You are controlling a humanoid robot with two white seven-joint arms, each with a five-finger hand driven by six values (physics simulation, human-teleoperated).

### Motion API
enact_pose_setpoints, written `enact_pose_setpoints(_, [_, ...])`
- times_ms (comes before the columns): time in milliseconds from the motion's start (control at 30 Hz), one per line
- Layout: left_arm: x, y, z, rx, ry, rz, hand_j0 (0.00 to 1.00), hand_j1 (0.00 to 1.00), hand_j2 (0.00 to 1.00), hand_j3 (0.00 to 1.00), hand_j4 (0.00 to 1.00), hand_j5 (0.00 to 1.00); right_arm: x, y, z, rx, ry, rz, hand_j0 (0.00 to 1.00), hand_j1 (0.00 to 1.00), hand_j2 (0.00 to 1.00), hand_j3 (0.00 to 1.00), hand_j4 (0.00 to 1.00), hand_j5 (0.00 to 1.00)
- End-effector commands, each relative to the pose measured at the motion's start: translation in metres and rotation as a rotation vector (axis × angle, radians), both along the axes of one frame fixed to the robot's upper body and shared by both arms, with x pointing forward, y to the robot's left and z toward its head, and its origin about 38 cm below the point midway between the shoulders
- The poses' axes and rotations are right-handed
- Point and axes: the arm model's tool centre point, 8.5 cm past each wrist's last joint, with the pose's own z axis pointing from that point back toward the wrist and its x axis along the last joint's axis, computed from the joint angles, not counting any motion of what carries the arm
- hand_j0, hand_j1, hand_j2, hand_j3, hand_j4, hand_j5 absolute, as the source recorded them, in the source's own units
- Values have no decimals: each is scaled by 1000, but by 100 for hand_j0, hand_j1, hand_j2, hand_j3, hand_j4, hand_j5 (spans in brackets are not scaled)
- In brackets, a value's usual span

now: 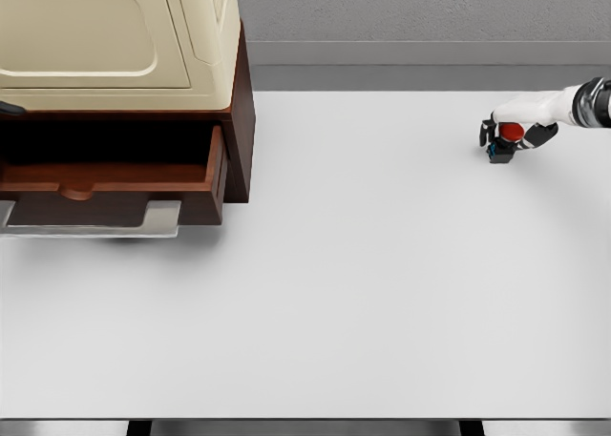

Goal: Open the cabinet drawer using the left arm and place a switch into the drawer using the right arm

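At the far right of the counter (382, 293), the right hand (516, 131) reaches in from the picture's right edge on a white arm with a dark wrist band, and its fingers are closed around the switch (506, 140), grasping it from above and from both sides. The switch is a small thing: a red round cap on top, a dark body beneath, and a touch of blue showing at its lower edge; it sits at or just above the counter surface, and contact with the surface cannot be told. No writing, label or brand can be read on the switch, the hand, or anything else in view. Outward from there lies a broad stretch of pale grey counter, and well apart, at the upper left, stands the cabinet (239, 121), dark reddish-brown wood at its side with a cream, moulded top. Its drawer (115, 183) is pulled out toward the viewer, the wooden inside showing, with a flat silver-grey handle (95, 228) along its front edge. Behind the counter runs a grey wall (420, 16). The left hand does not show clearly; only a small dark shape sits at the left edge near the cabinet.
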Motion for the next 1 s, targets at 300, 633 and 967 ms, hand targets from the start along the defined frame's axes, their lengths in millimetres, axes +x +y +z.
enact_pose_setpoints(300, [2,4,-2,0,4,15,100,100,100,100,100,100,0,3,1,-1,2,11,44,44,44,44,44,44])
enact_pose_setpoints(633, [2,4,-3,-6,7,14,100,100,100,100,100,100,7,38,19,27,-53,103,40,40,40,40,40,40])
enact_pose_setpoints(967, [3,2,-5,-13,9,12,100,100,100,100,100,100,2,85,44,44,-130,256,41,41,41,41,41,41])
